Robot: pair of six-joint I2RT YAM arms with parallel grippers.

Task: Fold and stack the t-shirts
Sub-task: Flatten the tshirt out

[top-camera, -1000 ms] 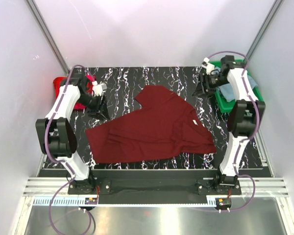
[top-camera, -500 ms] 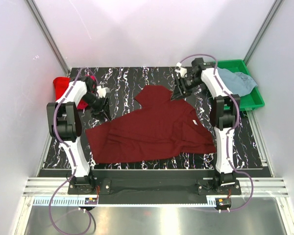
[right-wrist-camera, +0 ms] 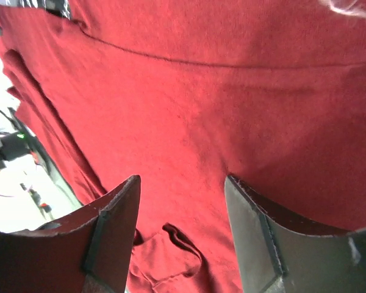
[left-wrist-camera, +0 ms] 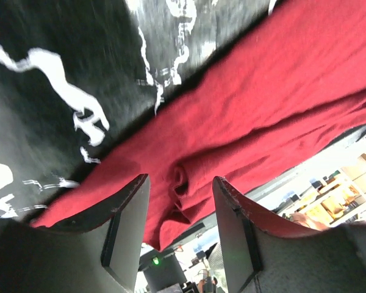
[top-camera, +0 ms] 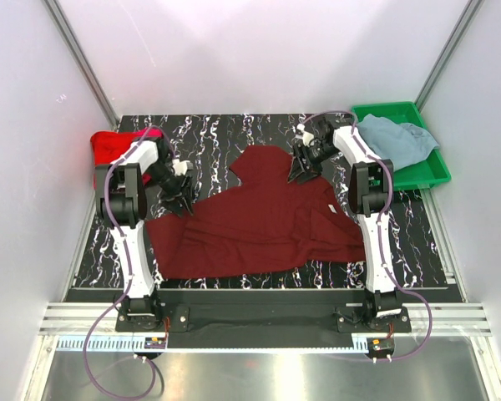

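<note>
Maroon t-shirt (top-camera: 259,221) lies rumpled mid-counter; left hand (top-camera: 182,190) parted over its left edge, right hand (top-camera: 299,167) parted over its far edge, neither gripping. Best play: drop low, pinch one layer each, draw apart to flatten

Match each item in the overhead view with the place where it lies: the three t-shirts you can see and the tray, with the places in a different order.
Items:
1. dark maroon t-shirt
2. bright red t-shirt
3. grey-blue t-shirt
4. green tray

Places:
A. lying in the tray
B. at the far-right corner of the table
C. spread over the table's middle
D. bunched at the table's far-left edge

Pairs: 1-C, 2-D, 3-A, 4-B
</note>
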